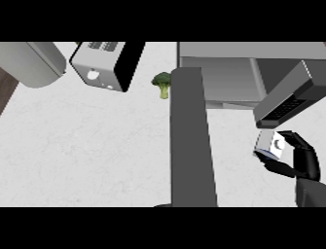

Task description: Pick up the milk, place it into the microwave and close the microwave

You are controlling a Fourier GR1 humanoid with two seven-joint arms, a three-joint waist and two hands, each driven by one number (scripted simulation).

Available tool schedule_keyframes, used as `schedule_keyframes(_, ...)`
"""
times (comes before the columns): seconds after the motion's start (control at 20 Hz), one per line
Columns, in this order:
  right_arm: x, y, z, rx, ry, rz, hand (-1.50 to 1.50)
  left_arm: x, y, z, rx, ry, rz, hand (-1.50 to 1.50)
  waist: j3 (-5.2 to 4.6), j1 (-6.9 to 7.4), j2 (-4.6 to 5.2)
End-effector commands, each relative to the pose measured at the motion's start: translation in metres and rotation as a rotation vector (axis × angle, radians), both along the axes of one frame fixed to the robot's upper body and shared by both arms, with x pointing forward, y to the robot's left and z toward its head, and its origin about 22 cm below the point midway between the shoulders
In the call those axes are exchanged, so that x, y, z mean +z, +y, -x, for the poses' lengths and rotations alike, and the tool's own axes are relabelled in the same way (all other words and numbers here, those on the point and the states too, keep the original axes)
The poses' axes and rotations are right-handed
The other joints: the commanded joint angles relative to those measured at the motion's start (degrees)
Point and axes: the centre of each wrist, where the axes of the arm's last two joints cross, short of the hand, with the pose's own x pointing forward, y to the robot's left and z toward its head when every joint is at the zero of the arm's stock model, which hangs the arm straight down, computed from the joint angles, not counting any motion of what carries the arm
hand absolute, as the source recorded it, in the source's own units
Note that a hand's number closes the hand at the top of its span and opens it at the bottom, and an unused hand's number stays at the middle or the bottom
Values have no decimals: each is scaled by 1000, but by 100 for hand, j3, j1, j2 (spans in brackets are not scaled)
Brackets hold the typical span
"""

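Right robot hand [300,158] curled round the milk [272,146] at 4 o'clock, just below the open microwave [223,80] door [295,95]. Risk: carton clips the door edge on entry. Left robot hand not visible.

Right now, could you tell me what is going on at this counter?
The robot's right hand is curled round the milk carton, holding it just in front of the microwave, whose door stands open. The milk is not yet inside. A toaster and some broccoli sit further back on the counter.
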Motion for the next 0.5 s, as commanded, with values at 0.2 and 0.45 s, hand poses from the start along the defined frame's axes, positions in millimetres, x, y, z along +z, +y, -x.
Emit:
schedule_keyframes(0.2,-12,39,-7,64,-136,39,150,2,2,-1,18,-4,-10,-150,14,2,11)
schedule_keyframes(0.45,-8,54,-18,194,-148,-18,150,-5,8,-2,1,3,9,-150,8,-19,2)
